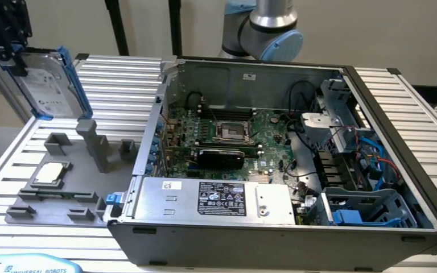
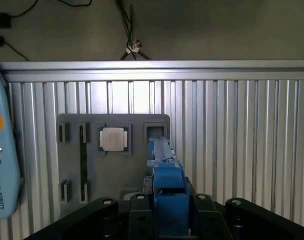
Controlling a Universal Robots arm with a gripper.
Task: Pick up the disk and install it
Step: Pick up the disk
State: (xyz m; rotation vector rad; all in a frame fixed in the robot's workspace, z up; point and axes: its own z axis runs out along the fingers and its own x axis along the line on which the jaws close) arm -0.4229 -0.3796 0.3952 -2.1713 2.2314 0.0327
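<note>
Gripper [image 1: 6,48] clamps the blue-framed disk [image 1: 48,85], lifted upright over the ribbed aluminium tabletop's [image 1: 120,74] far corner at the exterior view's left, above a grey fixture plate [image 1: 59,193]; beige wall [image 1: 400,34] behind.

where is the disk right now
The disk is at the exterior view's upper left, held upright in the hand above the grey fixture tray, outside the open computer case.

Open computer case [image 1: 279,243] near processor chip [image 1: 52,172]
</note>
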